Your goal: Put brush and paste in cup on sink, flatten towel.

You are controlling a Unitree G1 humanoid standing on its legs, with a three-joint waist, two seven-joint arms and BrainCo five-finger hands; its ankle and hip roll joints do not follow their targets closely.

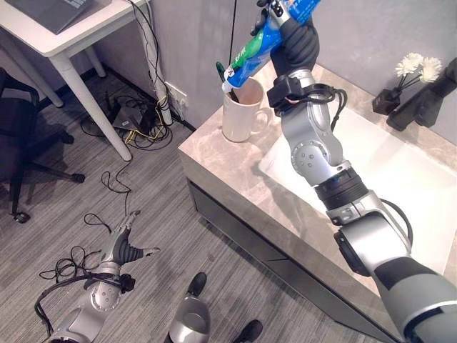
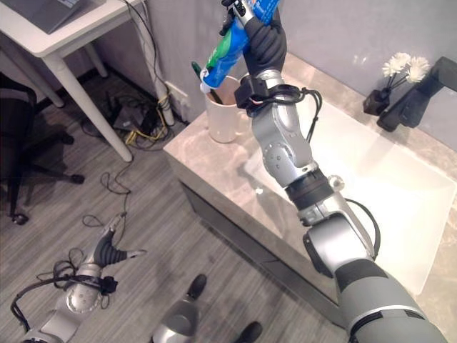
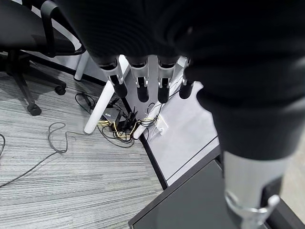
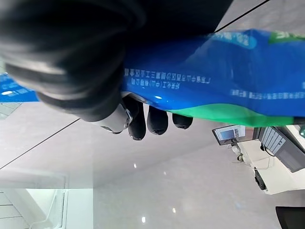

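The right hand (image 1: 291, 39) is clenched round the blue-green paste tube (image 1: 265, 37), cap end at the rim of the white cup (image 1: 239, 114) on the worktop (image 1: 214, 161), so it should tilt steeper before releasing, while the left hand (image 1: 127, 246) hangs relaxed.

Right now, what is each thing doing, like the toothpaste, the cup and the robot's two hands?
Toothpaste tube: held tilted, cap end down at the mug's mouth.
Mug: upright on the counter's corner, a green toothbrush sticking out.
Right hand: shut on the tube, raised above the mug.
Left hand: open, hanging low over the floor.
Sink: empty basin.
Flowers: upright in a dark vase.
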